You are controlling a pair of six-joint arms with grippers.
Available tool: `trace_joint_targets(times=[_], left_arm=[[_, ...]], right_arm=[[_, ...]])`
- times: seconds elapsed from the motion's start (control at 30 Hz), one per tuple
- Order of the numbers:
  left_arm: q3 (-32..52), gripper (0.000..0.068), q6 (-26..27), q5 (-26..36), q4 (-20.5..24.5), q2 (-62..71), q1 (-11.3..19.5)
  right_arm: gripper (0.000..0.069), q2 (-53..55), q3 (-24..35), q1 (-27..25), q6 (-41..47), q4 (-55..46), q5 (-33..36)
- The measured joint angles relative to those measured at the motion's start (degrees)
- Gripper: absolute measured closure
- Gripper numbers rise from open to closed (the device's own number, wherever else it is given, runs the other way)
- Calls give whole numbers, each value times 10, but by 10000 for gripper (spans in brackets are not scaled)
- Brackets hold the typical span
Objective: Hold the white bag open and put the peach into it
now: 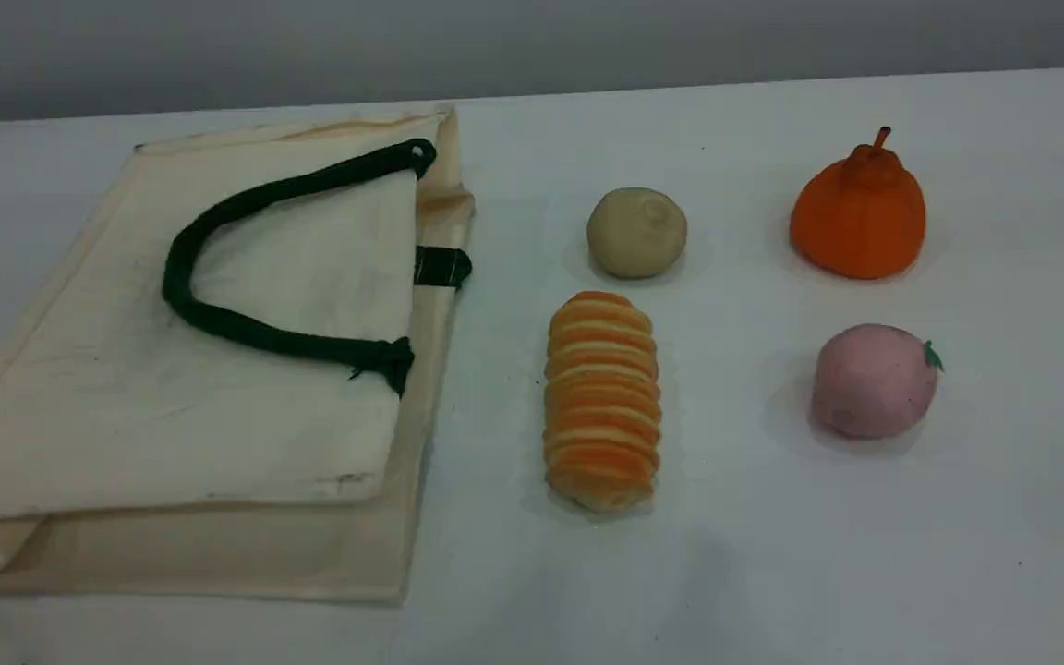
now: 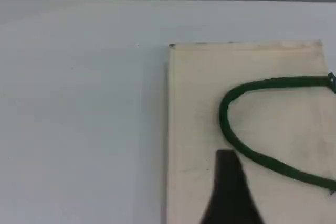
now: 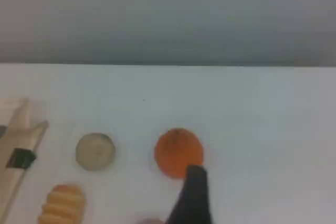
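white bag (image 1: 172, 388) lies flat and shut at 9 o'clock, peach (image 1: 874, 380) loose at 3, nothing gripped since both grippers' finger spread can't be told.

Bag (image 1: 218, 388): cream-white cloth tote, lying flat and closed at 9 o'clock on the table, mouth edge facing 3 o'clock. One dark green rope handle (image 1: 246, 323) loops flat on top; a green tab shows at the mouth edge. Peach (image 1: 874, 380): pale-pink ball, small green leaf on its right, sitting at 4 o'clock, well apart from bag.
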Motion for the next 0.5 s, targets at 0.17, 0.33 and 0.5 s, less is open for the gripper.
trace_joint_targets(times=[0.17,0.33,0.5], left_arm=[[1,208,-14,-9,0,12,0],[1,206,-14,-38,0,68,0],[-27,206,-14,-63,-2,169,0]], right_arm=[[68,-1,0,0,0,18,-15],[118,11,-4,0,1,18,-50],[125,74,-37,0,2,20,-52]])
